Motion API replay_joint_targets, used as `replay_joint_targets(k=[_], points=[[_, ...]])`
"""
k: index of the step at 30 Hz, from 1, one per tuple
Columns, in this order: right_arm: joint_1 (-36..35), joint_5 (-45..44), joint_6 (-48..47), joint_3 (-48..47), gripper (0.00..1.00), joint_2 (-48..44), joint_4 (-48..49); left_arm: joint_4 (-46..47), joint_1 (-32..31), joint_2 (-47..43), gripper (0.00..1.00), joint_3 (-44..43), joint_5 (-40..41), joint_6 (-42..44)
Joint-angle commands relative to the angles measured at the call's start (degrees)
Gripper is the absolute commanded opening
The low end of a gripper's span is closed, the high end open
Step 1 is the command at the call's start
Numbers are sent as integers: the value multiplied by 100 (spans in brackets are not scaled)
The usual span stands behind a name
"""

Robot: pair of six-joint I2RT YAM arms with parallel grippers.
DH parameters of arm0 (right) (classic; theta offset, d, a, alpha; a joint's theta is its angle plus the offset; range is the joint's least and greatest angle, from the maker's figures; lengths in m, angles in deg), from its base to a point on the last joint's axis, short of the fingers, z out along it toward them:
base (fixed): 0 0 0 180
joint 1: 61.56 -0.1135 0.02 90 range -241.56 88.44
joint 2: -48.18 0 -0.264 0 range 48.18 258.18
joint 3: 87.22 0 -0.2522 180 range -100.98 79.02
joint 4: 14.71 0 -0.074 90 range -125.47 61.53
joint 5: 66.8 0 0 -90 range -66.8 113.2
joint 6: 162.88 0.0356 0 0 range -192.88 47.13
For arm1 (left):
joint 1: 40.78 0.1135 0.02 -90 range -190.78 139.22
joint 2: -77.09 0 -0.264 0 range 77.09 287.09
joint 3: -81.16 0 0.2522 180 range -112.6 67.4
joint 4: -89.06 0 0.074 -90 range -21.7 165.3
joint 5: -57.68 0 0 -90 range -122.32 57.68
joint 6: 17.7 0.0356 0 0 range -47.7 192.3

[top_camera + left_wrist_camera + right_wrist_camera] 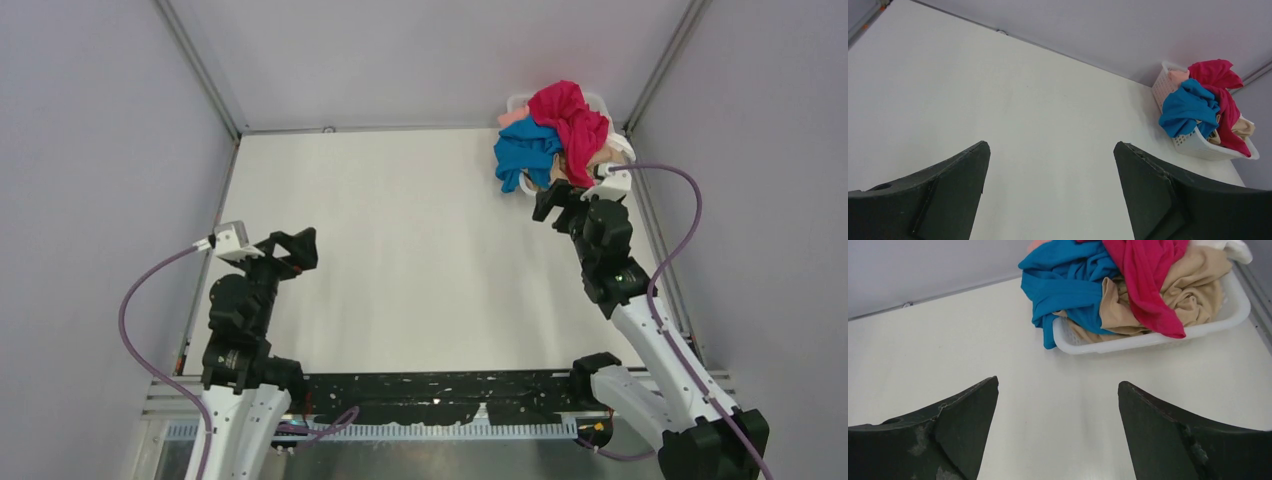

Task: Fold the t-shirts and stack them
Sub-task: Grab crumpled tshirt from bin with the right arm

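Picking has not begun: the t-shirts (1143, 275) are heaped unfolded in the basket (1148, 342). Right jaws are held apart near it, left jaws apart, well away. Next, one shirt must be gripped and drawn out.

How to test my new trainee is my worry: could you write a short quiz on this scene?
1. True or false: the blue shirt hangs over the basket rim.
2. Which shirt lies highest on the pile? A green shirt; B red shirt; C black shirt.
3. What do the left pincer and the right pincer hold?

Key: 1 true. 2 B. 3 Nothing; both are open over bare table.
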Motion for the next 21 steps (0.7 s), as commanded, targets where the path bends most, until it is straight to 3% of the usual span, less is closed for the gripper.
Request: replay_joint_targets(k=[1,4,10,16,21], points=[[-4,-394,-150,-2,95,-335,545,157,-3,102,99,27,24,83],[6,-147,-656,-259,95,-140,885,143,3,160,99,9,-14,82],[178,-794,-938,-2207,95,1676,-105,295,-4,360,99,27,-61,28],[936,-869,-253,-4346,95,4053,-624,515,1,722,99,36,-208,24],[1290,-335,276,-6332,95,5744,-428,679,2,887,99,55,-187,50]])
